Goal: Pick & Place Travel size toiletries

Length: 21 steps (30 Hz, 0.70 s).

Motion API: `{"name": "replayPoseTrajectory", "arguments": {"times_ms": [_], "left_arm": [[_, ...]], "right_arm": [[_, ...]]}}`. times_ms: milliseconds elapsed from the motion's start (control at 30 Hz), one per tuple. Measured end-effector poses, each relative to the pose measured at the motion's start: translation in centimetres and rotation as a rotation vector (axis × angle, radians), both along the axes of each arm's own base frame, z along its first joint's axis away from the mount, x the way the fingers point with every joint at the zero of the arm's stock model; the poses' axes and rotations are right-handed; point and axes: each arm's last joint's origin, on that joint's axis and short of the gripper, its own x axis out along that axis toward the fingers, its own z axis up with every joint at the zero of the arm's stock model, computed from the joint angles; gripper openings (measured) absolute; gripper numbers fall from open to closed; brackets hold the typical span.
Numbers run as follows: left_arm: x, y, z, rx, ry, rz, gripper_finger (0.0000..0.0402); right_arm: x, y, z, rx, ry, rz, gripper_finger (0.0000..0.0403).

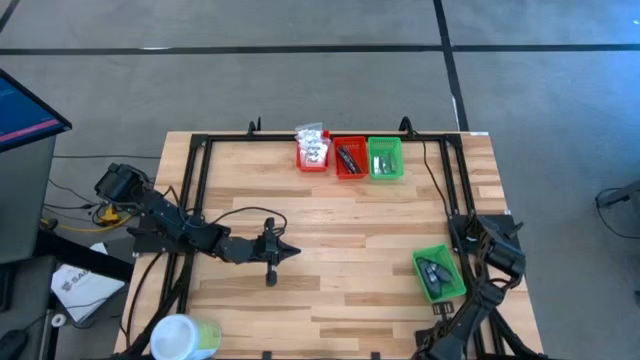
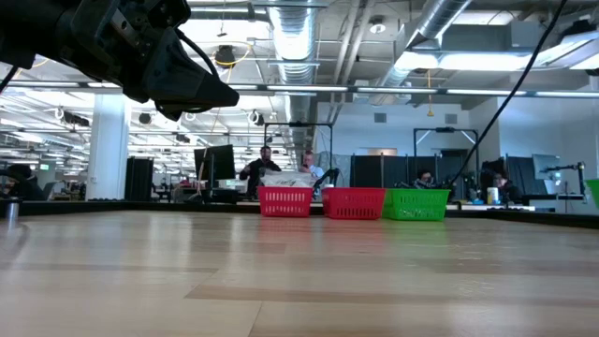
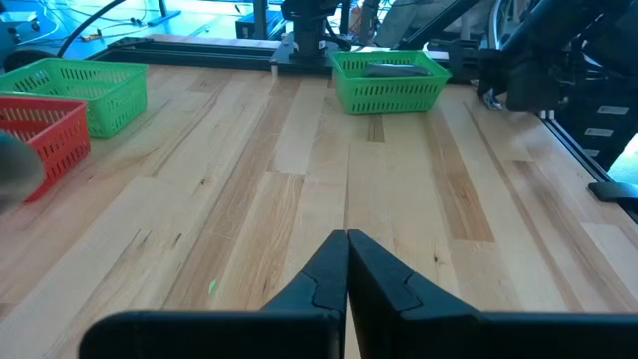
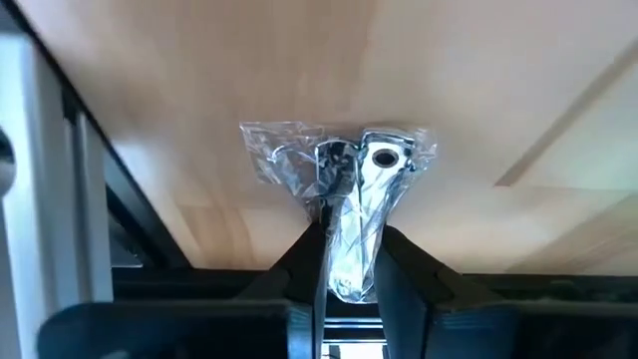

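My right gripper (image 4: 351, 234) is at the table's right edge (image 1: 478, 238), beside the near green bin, and is shut on a clear crinkly packet (image 4: 349, 165) with a silvery-white item inside. My left gripper (image 3: 347, 244) is shut and empty. It hovers over the bare table left of the middle (image 1: 287, 251) and shows high at the left of the low view (image 2: 225, 95). The near green bin (image 1: 438, 272) holds dark sticks (image 3: 391, 69). At the far edge, one red bin (image 1: 313, 150) is heaped with white packets, and a second red bin (image 1: 349, 157) holds dark items. My right gripper pinches the clear packet between its two fingers, on the packet's narrow end (image 4: 351, 261). The fingers lie along the packet. Its crinkled wide end (image 4: 289, 150) sticks out past the fingertips over the wood. I cannot tell whether it touches the table.
A green bin (image 1: 385, 158) stands right of the two red ones at the far edge. A big white-and-green tub (image 1: 185, 335) sits at the near left corner. A black frame (image 1: 195, 200) runs along the table's sides. People sit in the room beyond (image 2: 265, 167).
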Motion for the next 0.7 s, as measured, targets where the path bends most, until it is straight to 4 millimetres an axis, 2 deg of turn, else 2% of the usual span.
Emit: {"name": "replayPoseTrajectory", "arguments": {"times_ms": [267, 533, 700], "left_arm": [[0.0, 0.0, 0.0, 0.0, 0.0, 0.0, 0.0001], [0.0, 0.0, 0.0, 0.0, 0.0, 0.0, 0.0001], [0.0, 0.0, 0.0, -0.003, 0.001, -0.009, 0.0001]], "right_arm": [[1.6, -0.3, 1.1, 0.029, -0.072, 0.012, 0.0053], [4.8, 0.1, 3.5, 0.062, -0.239, 0.014, 0.0053], [6.8, -0.4, 5.5, 0.049, -0.307, 0.038, 0.0053]]}}
